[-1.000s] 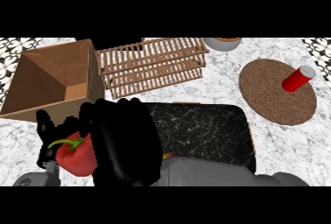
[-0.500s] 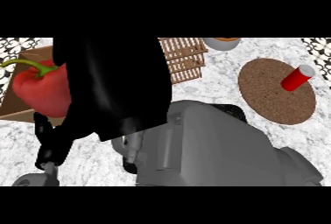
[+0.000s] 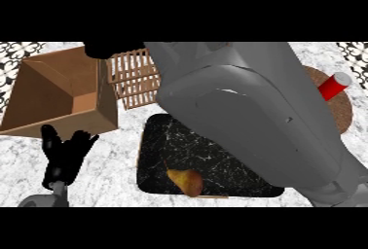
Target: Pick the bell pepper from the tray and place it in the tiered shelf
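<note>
The bell pepper shows nowhere in the head view. My right forearm (image 3: pixel 244 112) fills the middle, running from the lower right up to the top left. Only a black part of my right hand (image 3: pixel 108 48) shows at the top edge, above the wooden slatted tiered shelf (image 3: pixel 133 80). What that hand holds is hidden. The black tray (image 3: pixel 215 160) lies in front of the shelf with an orange-brown item (image 3: pixel 185 181) on it. My left hand (image 3: pixel 64 155) rests open, fingers up, at the lower left.
An open cardboard box (image 3: pixel 61 95) stands left of the shelf. At the right, a round cork mat (image 3: pixel 339 116) carries a red cylinder (image 3: pixel 334 85), partly behind my right arm. Marble counter (image 3: pixel 108 170) shows between the tray and my left hand.
My right arm has swung up and back towards the shelf, uncovering the tray. The red pepper, seen at the left half a second ago, is out of sight. The left hand has stayed put.
</note>
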Robot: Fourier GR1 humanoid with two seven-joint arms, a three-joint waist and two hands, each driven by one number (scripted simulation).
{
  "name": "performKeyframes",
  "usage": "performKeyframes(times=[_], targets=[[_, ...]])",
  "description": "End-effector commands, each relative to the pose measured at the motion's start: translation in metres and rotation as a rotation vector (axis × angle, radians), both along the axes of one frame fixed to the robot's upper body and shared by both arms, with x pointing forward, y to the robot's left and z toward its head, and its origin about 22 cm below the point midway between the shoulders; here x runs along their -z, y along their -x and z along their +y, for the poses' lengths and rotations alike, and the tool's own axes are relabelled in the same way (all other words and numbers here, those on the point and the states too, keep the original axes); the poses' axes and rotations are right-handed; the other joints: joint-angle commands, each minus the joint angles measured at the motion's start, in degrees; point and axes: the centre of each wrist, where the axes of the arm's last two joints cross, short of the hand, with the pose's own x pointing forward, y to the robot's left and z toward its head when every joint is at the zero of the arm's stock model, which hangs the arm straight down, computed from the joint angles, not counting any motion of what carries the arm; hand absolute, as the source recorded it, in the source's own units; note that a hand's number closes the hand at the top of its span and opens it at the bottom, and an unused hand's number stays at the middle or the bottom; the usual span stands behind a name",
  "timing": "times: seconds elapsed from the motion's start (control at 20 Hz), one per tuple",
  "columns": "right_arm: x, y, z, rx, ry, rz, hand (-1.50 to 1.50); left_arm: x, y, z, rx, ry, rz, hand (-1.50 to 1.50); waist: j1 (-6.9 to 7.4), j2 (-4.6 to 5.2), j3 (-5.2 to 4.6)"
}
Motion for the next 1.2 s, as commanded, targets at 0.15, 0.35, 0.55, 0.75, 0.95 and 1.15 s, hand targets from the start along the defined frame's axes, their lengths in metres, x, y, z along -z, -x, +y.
performKeyframes(times=[0.15, 0.35, 0.55, 0.75, 0.95, 1.15], targets=[[-0.019, -0.056, -0.033, 0.001, 0.030, 0.058, 1.50, 0.007, -0.005, -0.017, 0.001, -0.013, -0.010, 0.00, 0.28, 0.35, -0.03], [0.007, -0.074, -0.016, -0.029, 0.102, 0.071, 1.50, -0.005, -0.003, -0.007, 0.022, -0.002, -0.011, 0.00, 0.68, 0.31, -0.02], [0.015, -0.090, -0.019, -0.036, 0.139, 0.051, 1.50, -0.004, -0.006, 0.003, 0.024, -0.008, -0.003, 0.00, 0.68, 0.33, -0.02], [0.040, -0.111, -0.023, -0.010, 0.156, 0.053, 1.50, 0.002, -0.007, -0.006, 0.030, -0.012, -0.011, 0.00, 0.95, 0.52, -0.04], [0.051, -0.122, -0.025, 0.015, 0.129, 0.035, 1.50, -0.006, -0.007, -0.005, 0.044, -0.007, -0.010, 0.00, 1.35, 0.61, -0.03], [0.044, -0.129, -0.029, 0.013, 0.139, 0.021, 1.50, -0.015, -0.011, 0.004, 0.036, -0.002, -0.019, 0.00, 1.59, 0.62, -0.03]])
